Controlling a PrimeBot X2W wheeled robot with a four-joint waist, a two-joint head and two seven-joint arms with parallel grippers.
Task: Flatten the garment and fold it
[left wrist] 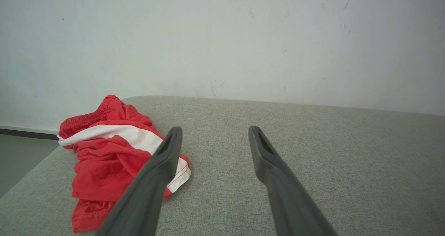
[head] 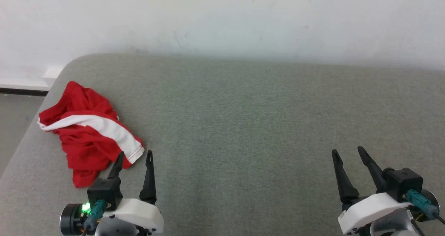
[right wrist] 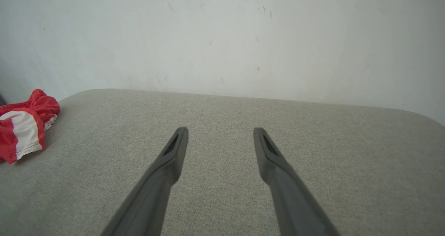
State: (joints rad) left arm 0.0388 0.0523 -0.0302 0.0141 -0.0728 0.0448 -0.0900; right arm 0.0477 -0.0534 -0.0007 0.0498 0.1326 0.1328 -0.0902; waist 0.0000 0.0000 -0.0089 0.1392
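Left gripper (head: pixel 135 154): fingers spread, empty, just beside garment. Right gripper (head: pixel 347 151): spread, empty, well apart. Garment (head: pixel 88 128): crumpled red-and-white heap at left end of grey cushion (head: pixel 243 124). Step: approach, nothing flattened. Next: left grasps an edge.

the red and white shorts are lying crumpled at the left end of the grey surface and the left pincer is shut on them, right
Not quite: the left pincer is open, its fingers spread and holding nothing, as the left wrist view shows. The shorts do lie crumpled at the left end of the grey surface.
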